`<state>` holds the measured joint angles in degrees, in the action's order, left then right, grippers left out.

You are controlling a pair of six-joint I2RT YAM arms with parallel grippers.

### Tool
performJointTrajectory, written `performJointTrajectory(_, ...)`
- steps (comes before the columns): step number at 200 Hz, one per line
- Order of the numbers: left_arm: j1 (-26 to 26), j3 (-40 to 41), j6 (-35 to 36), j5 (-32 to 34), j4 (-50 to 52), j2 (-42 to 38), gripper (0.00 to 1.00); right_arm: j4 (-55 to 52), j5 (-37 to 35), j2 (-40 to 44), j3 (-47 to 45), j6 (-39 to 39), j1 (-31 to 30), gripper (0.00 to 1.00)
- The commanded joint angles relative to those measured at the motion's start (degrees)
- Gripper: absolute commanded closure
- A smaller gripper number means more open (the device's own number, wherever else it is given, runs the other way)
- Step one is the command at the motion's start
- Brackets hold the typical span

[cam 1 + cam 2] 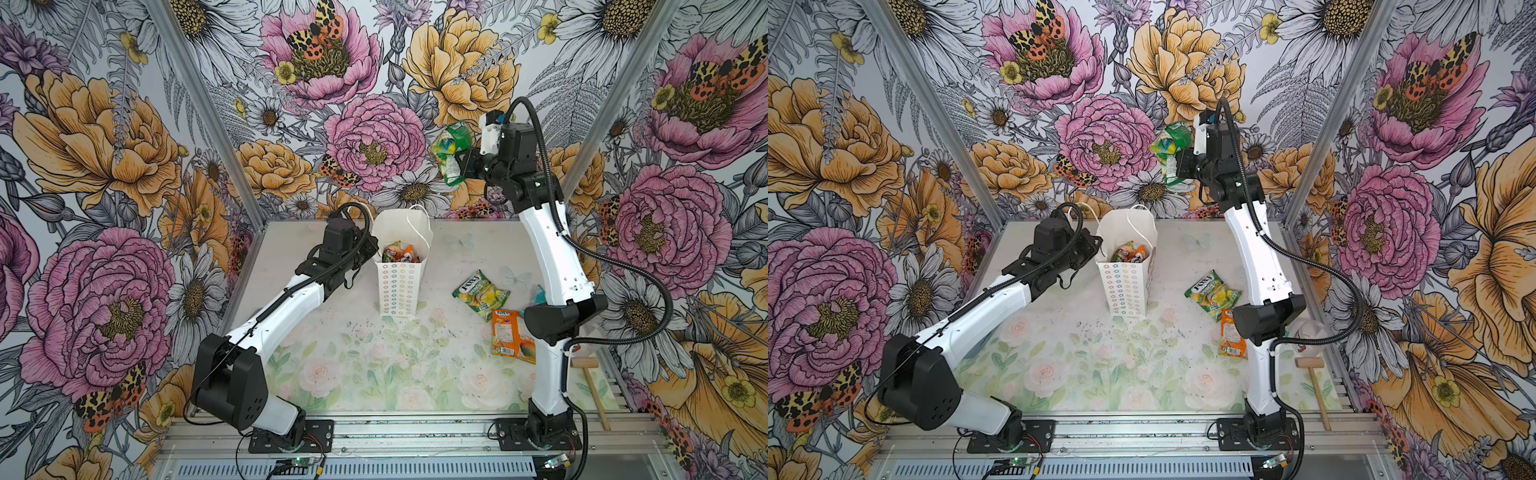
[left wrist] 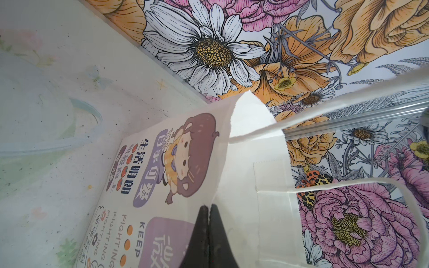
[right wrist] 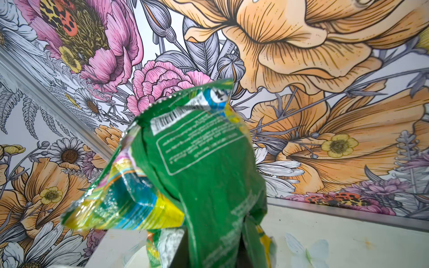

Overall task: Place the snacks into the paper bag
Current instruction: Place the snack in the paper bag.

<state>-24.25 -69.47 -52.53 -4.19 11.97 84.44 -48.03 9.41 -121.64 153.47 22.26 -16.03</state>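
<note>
While our left hand (image 2: 209,210) pinches the rim of the paper bag (image 1: 397,286), our right hand (image 1: 458,161) grips a green snack packet (image 1: 449,141) high above the tabletop (image 1: 332,332), with open air down to the bag's mouth.

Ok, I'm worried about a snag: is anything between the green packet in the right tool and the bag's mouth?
Nothing solid. The green packet in the right tool hangs in open air, above and to one side of the paper bag, whose rim the left tool pinches. Only a white cord handle arches over the open mouth.
</note>
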Motion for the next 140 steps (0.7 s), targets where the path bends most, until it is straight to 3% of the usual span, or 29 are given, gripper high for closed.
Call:
performJointTrajectory(1, -0.49, -1.9, 0.68, -1.51, -0.45, 0.37, 1.0, 5.1, 3.22, -2.93, 2.45, 5.95, 0.15, 1.0)
performJointTrajectory(61, -0.7, -2.38, 0.77, -1.63, -0.52, 0.8, 1.0, 8.6, 9.06, -7.46, 2.45, 7.82, -2.27, 1.0)
performJointTrajectory(140, -1.04, -2.32, 0.77, -1.45, -0.54, 0.72, 1.0, 8.57, 13.94, -5.53, -3.35, -0.55, -8.47, 1.0)
